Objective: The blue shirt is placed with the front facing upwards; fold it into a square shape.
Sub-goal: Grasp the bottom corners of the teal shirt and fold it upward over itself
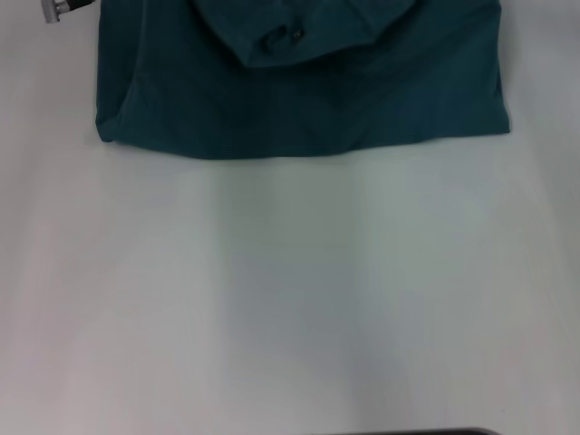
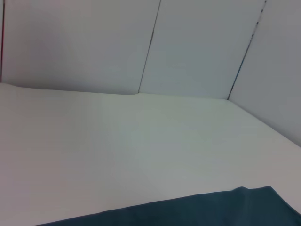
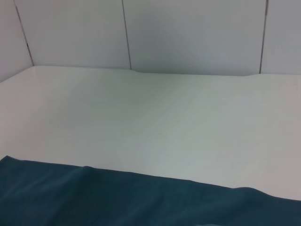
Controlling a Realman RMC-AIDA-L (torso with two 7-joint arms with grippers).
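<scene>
The blue shirt [image 1: 308, 91] lies at the far side of the table [image 1: 290, 299], reaching to the top border of the head view, where it is cut off. Its near edge runs almost straight across, bowing slightly toward the robot left of centre, with a rounded, bunched corner on the left and a sharper corner on the right. A second layer of the same cloth lies folded over its middle, ending in a blunt point that faces the robot; a small dark mark sits near that point, too indistinct to identify. No lettering is visible on the exposed cloth.

All of the table between the shirt's near edge and the robot is bare white surface, and narrower strips of table run along both sides of the shirt.

A small metallic and black part [image 1: 62, 7] pokes in at the top left corner of the head view, just left of the shirt; what it belongs to cannot be told. Neither gripper shows in any view.

The left wrist view catches a band of the shirt [image 2: 225, 207] with one corner, then bare table [image 2: 141, 141] up to pale wall panels [image 2: 197, 47]. The right wrist view shows a wrinkled shirt [image 3: 117, 197] edge, bare table [image 3: 155, 113] and wall panels [image 3: 188, 33].
</scene>
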